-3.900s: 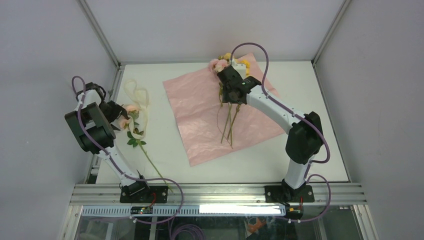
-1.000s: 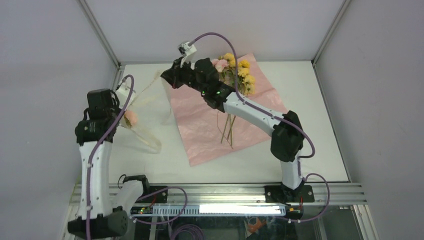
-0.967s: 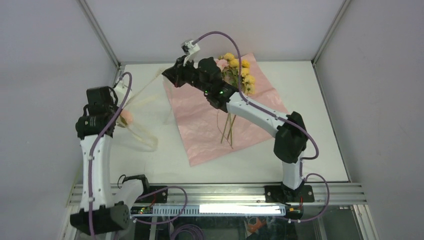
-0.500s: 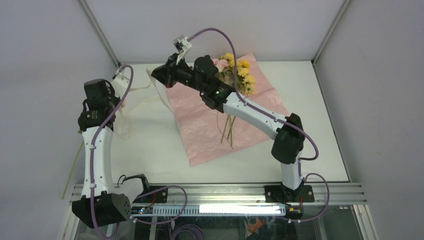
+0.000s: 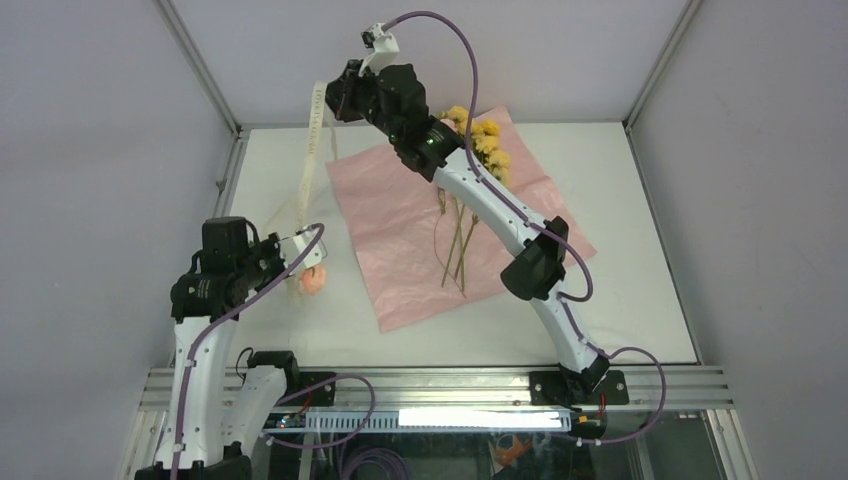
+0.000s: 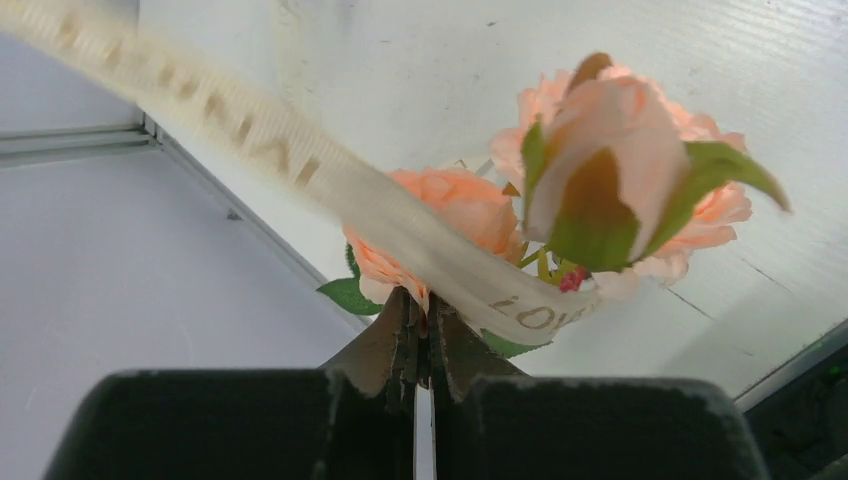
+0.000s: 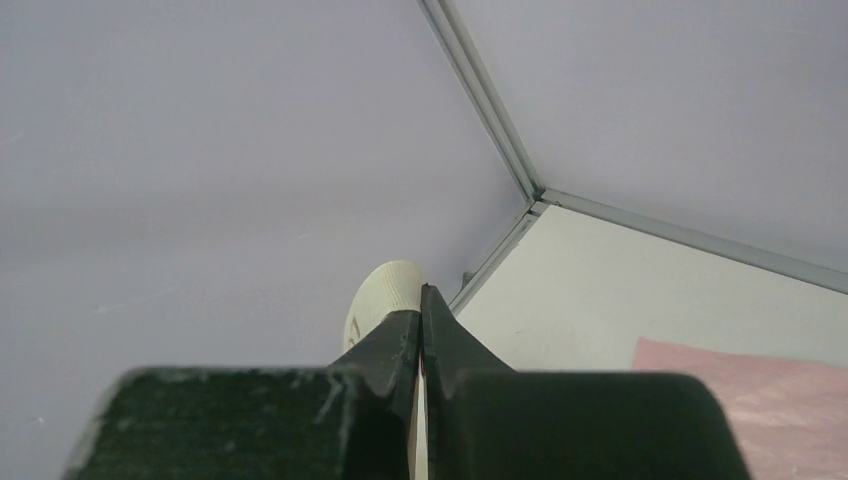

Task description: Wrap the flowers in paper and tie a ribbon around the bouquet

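The pink paper [image 5: 400,210] lies flat on the table with yellow and pink flowers [image 5: 480,140] on its far corner, stems pointing toward me. My right gripper [image 5: 335,100] is raised high at the back left, shut on the cream ribbon [image 5: 310,160], which hangs down taut to my left gripper [image 5: 303,260]. In the right wrist view the ribbon [image 7: 380,295] bulges from the shut right gripper [image 7: 421,300]. My left gripper [image 6: 422,305] is shut at the base of a peach-pink flower [image 6: 610,160]. The printed ribbon [image 6: 300,165] crosses its tips; whether it is pinched too I cannot tell.
The white table [image 5: 640,250] is boxed in by grey walls and aluminium posts [image 5: 200,60]. A metal rail [image 5: 440,380] runs along the near edge by the arm bases. The right arm stretches over the paper's right and back part.
The right gripper has risen and pulled back, drawing the ribbon upright and taut. The left arm has swung up and toward the paper's left edge, carrying the peach-pink flower.
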### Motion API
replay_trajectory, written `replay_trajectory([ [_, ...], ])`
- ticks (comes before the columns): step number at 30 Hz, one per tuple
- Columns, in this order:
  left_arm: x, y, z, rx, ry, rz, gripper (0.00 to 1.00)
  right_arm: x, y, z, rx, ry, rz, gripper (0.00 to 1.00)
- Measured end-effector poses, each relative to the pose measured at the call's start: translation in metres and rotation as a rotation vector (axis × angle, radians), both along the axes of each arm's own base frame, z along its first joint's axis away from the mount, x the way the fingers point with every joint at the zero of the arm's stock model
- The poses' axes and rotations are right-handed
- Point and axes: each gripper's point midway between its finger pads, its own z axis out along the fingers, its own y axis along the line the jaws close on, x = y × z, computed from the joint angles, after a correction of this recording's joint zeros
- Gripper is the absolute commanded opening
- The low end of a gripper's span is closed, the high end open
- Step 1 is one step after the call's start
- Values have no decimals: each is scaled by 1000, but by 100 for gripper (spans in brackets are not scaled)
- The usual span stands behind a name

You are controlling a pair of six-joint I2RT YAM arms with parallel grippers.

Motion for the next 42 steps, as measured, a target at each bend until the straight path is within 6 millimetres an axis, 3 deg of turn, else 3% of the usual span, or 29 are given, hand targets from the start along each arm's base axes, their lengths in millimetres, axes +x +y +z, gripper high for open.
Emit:
replay_trajectory([
  [3, 9, 1, -15, 13, 38, -6, 0, -5, -1, 5, 3, -5, 19, 0],
  [7, 37, 17, -27, 37, 42, 103, 0, -29, -10, 14, -3, 1, 57, 0],
  [12, 89, 74, -29, 25, 41, 436, 0, -70, -49, 50, 51, -41, 69, 0],
  [15, 113, 112, -16, 17, -11, 630, 0, -89, -72, 80, 114, -93, 69, 0],
  [20, 123, 143, -1, 20, -60, 821, 0, -103, -82, 96, 186, -121, 91, 0],
  [25, 123, 161, 9, -39, -60, 981, 0, -101, -55, 69, 184, -73, 162, 0],
  [32, 130, 166, 58, -156, -176, 1091, 0, -122, 23, 11, 144, -2, 410, 0],
  [36, 131, 161, 88, -288, -236, 1126, 0, -120, 59, -21, 112, 80, 408, 0],
  [37, 130, 156, 98, -328, -254, 1126, 0, -117, 68, -30, 99, 108, 391, 4],
  [40, 121, 141, 146, -463, -347, 1099, 0, -111, 100, -57, 61, 202, 360, 54],
  [41, 116, 134, 167, -509, -393, 1079, 0, -112, 111, -65, 48, 220, 366, 91],
  [42, 110, 128, 190, -553, -446, 1053, 0, -114, 120, -77, 32, 245, 376, 98],
])
